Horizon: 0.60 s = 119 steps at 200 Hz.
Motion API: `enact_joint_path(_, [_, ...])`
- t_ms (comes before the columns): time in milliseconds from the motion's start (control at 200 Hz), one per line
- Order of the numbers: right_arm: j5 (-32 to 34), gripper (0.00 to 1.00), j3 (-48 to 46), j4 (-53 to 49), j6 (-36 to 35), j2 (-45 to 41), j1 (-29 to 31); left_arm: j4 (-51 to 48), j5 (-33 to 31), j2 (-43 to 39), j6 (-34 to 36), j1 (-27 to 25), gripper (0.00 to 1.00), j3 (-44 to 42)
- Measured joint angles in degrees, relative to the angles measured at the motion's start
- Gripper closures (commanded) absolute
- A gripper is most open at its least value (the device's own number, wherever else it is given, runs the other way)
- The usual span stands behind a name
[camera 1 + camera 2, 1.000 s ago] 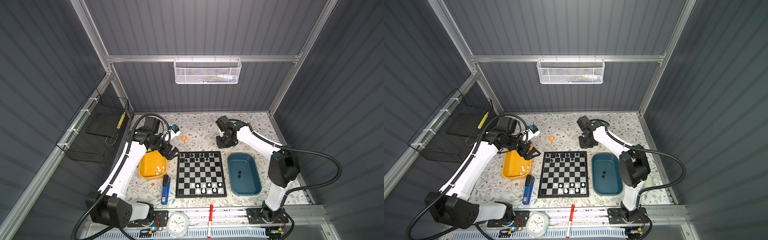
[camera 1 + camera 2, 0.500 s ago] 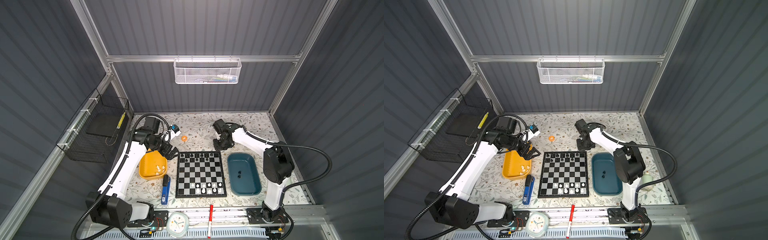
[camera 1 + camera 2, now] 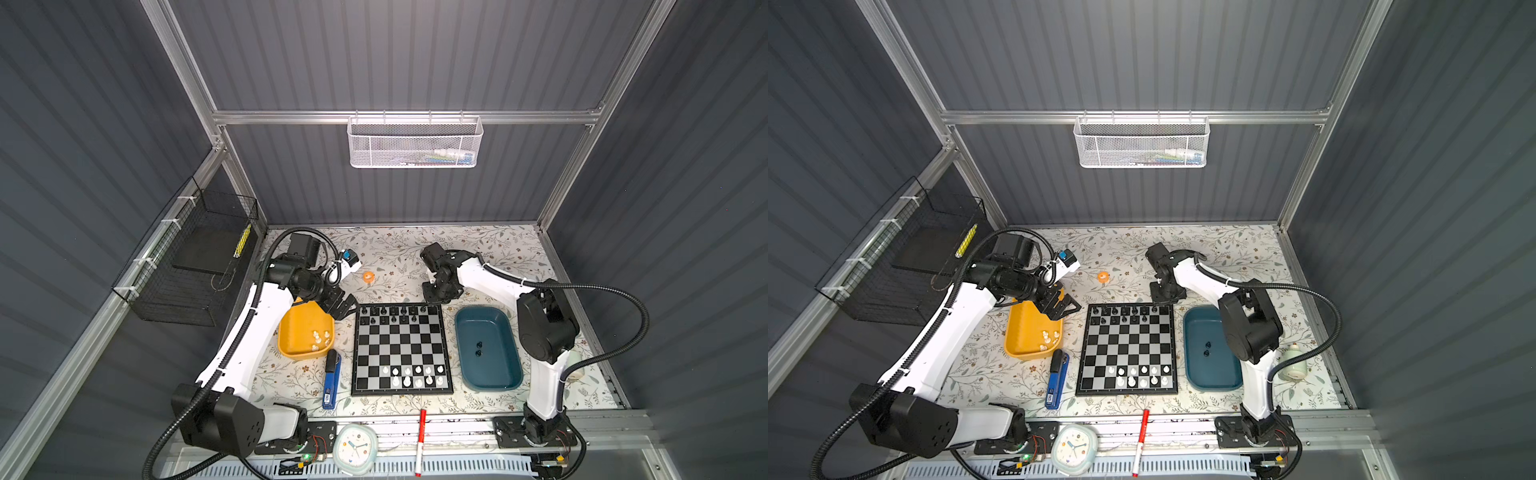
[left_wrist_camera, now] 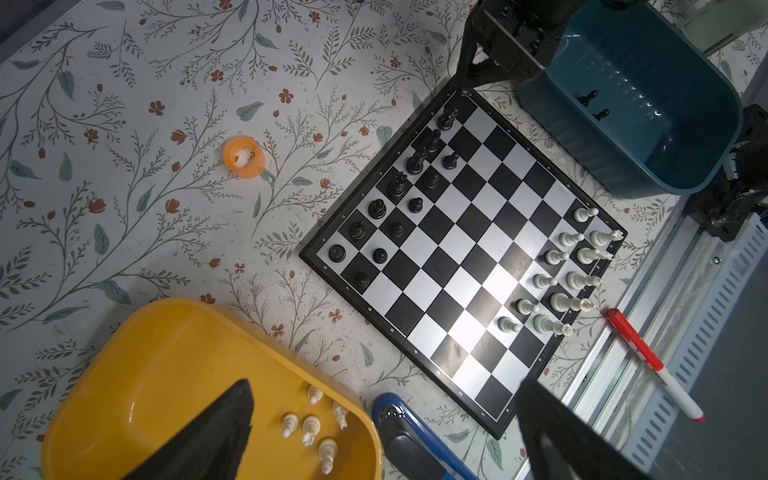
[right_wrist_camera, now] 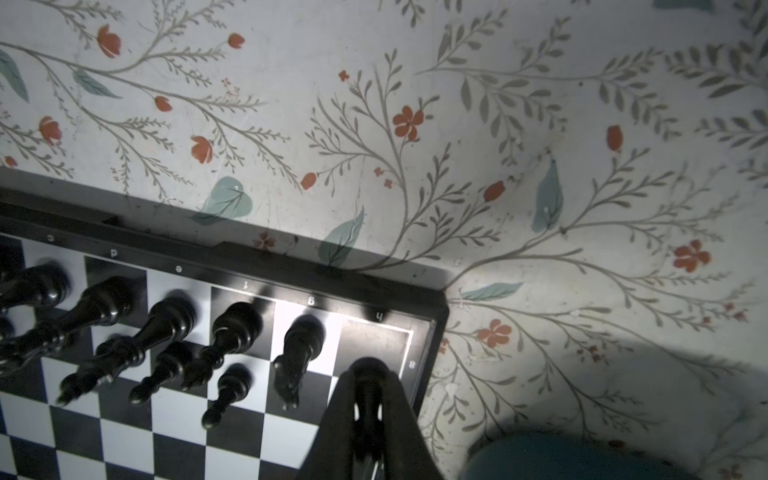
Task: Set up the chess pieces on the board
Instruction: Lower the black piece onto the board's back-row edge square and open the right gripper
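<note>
1. On the floral counter (image 3: pixel 395 253), in both top views, the board (image 3: pixel 401 345) lies between a yellow tray (image 3: pixel 297 328) and a teal tray (image 3: pixel 498 370). Its far rows hold black pieces (image 3: pixel 390 311), its near rows some white pieces (image 3: pixel 415 374). The right gripper (image 3: pixel 429 300) hangs at the far right corner; the left gripper (image 3: pixel 347 307) hovers by the yellow tray's far end.
2. In the left wrist view, the left gripper's fingers (image 4: pixel 208 436) stand wide apart, empty, above loose white pieces (image 4: pixel 316 428) in the yellow tray.
3. In the right wrist view, the right gripper is clamped on one black piece (image 5: pixel 368 374) beside the bare corner square (image 5: pixel 376 340). Placing it looks like the step in hand; next it wants a straight lowering, then release, sparing the neighbouring piece (image 5: pixel 297 353).
</note>
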Motion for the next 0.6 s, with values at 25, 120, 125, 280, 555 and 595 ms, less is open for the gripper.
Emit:
enact_joint_path(25, [0.0,0.86,-0.07,0.11,0.0,0.0,0.0,0.0,-0.02,0.0,0.0,0.0,0.0,0.0])
enact_joint_path(120, [0.0,0.85,-0.46,0.37,0.0,0.02,0.11,0.0,-0.09,0.0,0.0,0.0,0.0,-0.02])
enact_joint_path(125, [0.0,0.85,-0.5,0.39,0.0,0.02,0.11,0.0,-0.11,0.0,0.0,0.0,0.0,-0.02])
enact_joint_path(280, [0.02,0.85,-1.2,0.7,0.04,0.09,0.33,0.02,-0.42,0.0,0.0,0.0,0.0,-0.02])
enact_joint_path(555, [0.02,0.85,-1.79,1.36,0.2,0.55,0.48,0.02,-0.42,0.0,0.0,0.0,0.0,-0.02])
enact_joint_path(595, [0.04,0.85,-2.03,1.57,0.2,0.66,0.48,0.02,-0.42,0.0,0.0,0.0,0.01,-0.02])
